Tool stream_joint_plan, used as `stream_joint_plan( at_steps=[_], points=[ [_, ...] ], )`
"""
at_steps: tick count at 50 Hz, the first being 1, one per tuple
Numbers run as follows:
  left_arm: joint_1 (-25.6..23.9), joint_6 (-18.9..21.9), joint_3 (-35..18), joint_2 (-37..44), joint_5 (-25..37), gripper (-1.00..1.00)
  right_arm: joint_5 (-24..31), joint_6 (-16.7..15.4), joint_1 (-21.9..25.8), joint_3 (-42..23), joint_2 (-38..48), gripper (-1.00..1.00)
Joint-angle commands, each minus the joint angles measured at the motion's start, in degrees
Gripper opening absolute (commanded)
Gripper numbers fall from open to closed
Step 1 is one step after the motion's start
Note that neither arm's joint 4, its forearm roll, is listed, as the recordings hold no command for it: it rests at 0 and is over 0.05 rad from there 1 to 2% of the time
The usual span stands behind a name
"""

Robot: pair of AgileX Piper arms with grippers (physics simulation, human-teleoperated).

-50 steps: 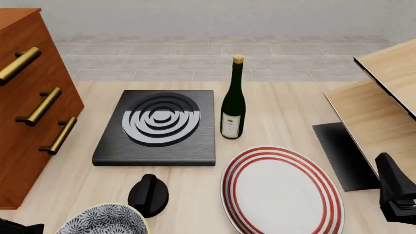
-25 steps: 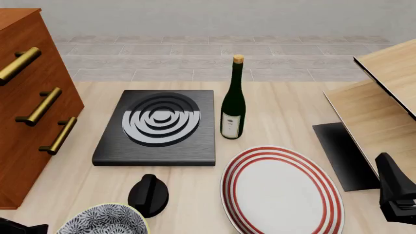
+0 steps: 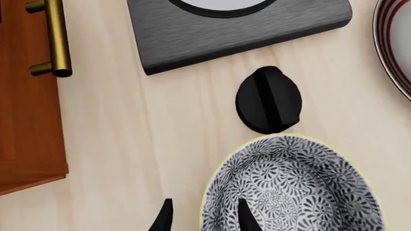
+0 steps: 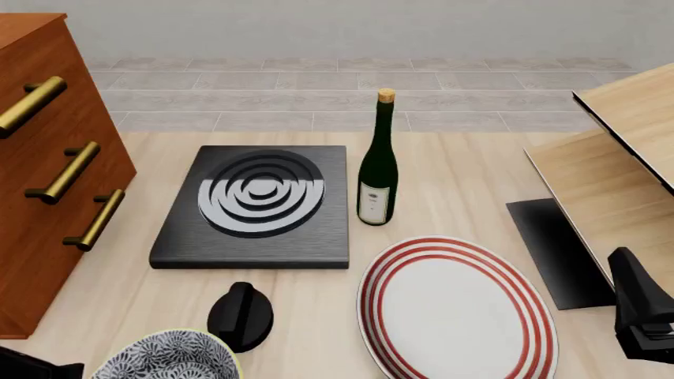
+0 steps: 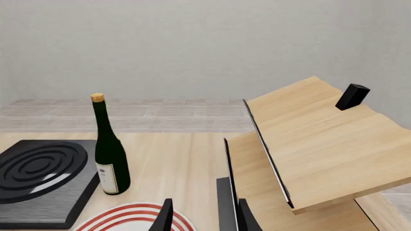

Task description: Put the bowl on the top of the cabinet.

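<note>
bowl [image 3: 295,187] on table | left end effector [image 3: 201,219] apparently straddling rim

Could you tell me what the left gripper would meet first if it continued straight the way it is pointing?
Probably the bowl: its rim lies between the left gripper's fingertips, though depth is unclear.

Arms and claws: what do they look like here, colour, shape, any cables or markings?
All matte black. The left claw and the right claw each show two slim, pointed, blade-like fingers. In the front view the right arm is a blocky, angular black housing. No cables or markings are visible.
</note>
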Motion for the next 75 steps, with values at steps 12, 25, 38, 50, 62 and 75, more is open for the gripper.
stream_joint_plan(
  at_steps=[12, 25, 38, 50, 62, 75],
  points=[
    [1.6, 2.0, -2.7, -4.2, 3.4, -1.0, 0.0, 0.0, 0.0, 0.0, 0.0, 1.0],
    [1.7, 2.3, -8.3, -4.3, 4.2, -1.0, 0.0, 0.0, 0.0, 0.0, 0.0, 1.0],
    [3.4, 2.4, -17.2, -3.5, 5.4, -1.0, 0.0, 0.0, 0.0, 0.0, 0.0, 1.0],
    [4.5, 1.8, -24.3, -3.0, 6.7, -1.0, 0.0, 0.0, 0.0, 0.0, 0.0, 1.0],
    [8.8, -0.2, -32.6, -0.2, 4.3, -1.0, 0.0, 0.0, 0.0, 0.0, 0.0, 1.0],
    [12.5, -2.3, -43.6, 2.9, 2.5, -1.0, 0.0, 0.0, 0.0, 0.0, 0.0, 1.0]
  ],
)
